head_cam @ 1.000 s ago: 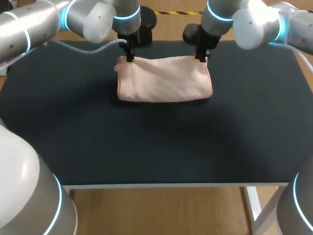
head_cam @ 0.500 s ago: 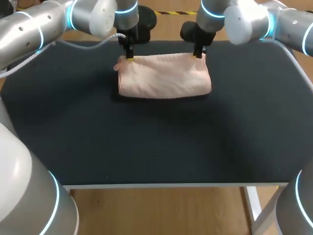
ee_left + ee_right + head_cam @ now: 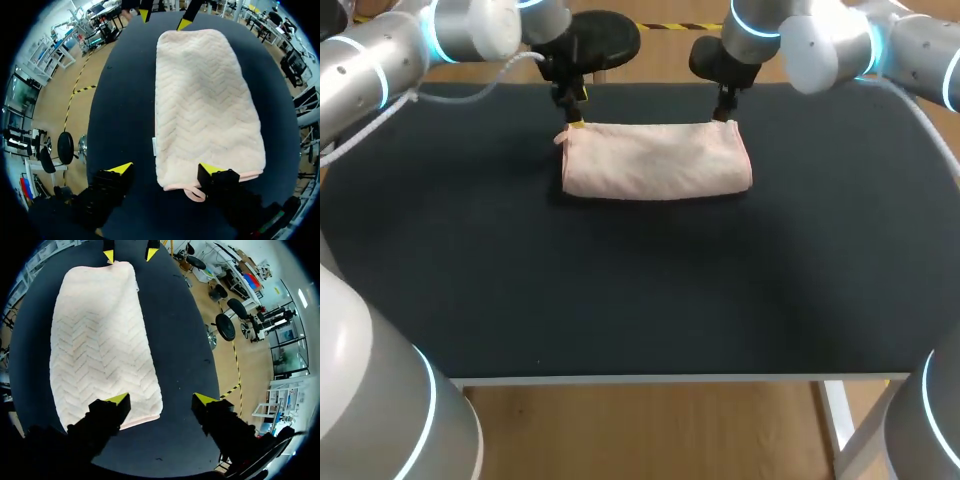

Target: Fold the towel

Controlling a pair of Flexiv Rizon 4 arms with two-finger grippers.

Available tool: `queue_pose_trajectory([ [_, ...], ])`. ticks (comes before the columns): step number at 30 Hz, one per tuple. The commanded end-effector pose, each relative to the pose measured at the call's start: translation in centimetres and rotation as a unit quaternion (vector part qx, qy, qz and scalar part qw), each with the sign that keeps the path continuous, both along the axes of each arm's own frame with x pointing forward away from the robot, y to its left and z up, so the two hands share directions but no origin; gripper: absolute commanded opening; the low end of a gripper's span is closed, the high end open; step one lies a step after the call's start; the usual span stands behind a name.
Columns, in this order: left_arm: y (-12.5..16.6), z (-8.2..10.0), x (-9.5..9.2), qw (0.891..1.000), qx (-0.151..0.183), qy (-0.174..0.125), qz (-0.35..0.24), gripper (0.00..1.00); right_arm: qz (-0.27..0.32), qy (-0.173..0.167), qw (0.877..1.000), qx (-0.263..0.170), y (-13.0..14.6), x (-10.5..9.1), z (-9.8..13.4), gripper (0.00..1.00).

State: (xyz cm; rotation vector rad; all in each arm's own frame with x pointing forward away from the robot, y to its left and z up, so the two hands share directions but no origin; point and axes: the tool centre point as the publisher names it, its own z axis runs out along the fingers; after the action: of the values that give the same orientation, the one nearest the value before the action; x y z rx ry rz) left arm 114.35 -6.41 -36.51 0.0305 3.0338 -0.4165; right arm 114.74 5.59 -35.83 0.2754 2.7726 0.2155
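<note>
Pink towel (image 3: 657, 160) lies folded flat at the far middle of the table (image 3: 620, 290), with the left gripper (image 3: 166, 168) and right gripper (image 3: 161, 399) over its far corners, jaws wide apart and empty, so this fold looks laid down and released.

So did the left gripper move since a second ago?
Yes. The left gripper has backed off toward the far edge of the table. Before, it sat on the towel corner; now it is just behind that corner.
</note>
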Motion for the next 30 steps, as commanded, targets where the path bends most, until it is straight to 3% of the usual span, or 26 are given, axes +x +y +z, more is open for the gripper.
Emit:
queue_pose_trajectory([
  [1,2.7,1.5,-3.9,0.995,-0.1,-0.03,0.004,1.0,0.002,-0.008,1.0,0.002,-0.6,-2.1,1.4,1.0],
  [10,6.0,3.5,-8.4,0.969,-0.234,-0.06,0.059,1.0,0.037,0.003,0.999,0.015,0.3,-3.8,1.3,1.0],
  [13,6.6,4.0,-9.4,0.96,-0.263,-0.071,0.067,1.0,0.045,0.006,0.999,0.017,0.6,-4.3,1.1,1.0],
  [18,7.1,4.2,-10.7,0.955,-0.282,-0.074,0.062,1.0,0.053,0.011,0.998,0.019,1.1,-5.1,0.9,1.0],
  [30,7.7,3.1,-12.2,0.951,-0.3,-0.036,0.059,1.0,0.073,0.007,0.997,0.004,1.2,-7.3,1.2,1.0],
])
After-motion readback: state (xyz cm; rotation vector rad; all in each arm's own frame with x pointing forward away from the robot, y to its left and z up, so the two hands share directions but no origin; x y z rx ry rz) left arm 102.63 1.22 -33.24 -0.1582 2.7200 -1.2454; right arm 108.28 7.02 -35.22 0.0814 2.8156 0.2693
